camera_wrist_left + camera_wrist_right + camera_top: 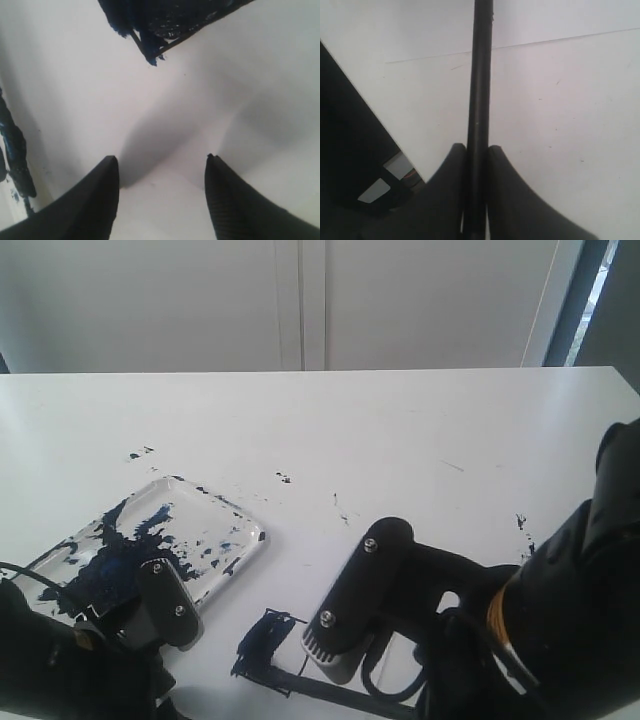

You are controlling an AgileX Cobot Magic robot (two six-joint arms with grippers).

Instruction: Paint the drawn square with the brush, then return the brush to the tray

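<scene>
The drawn square point(264, 642) lies on white paper near the front edge, and most of its inside is smeared dark blue. One painted corner of the square point(165, 25) shows in the left wrist view, ahead of my left gripper point(161, 159). That gripper is open, holds nothing and hovers over bare paper. My right gripper point(477, 150) is shut on the black brush point(481, 75). The handle runs straight out between the fingers and its tip is out of that view. In the exterior view the brush point(345, 692) lies low, pointing toward the square. The clear paint-smeared tray point(232, 512) sits left of the square.
The left arm's wrist housing point(167, 602) overlaps the tray's near corner. The right arm's housing point(350, 605) stands just right of the square. Tiny paint specks point(284, 478) dot the table. A paper edge point(560, 39) crosses the right wrist view. The tray's painted rim point(15, 150) borders the left wrist view.
</scene>
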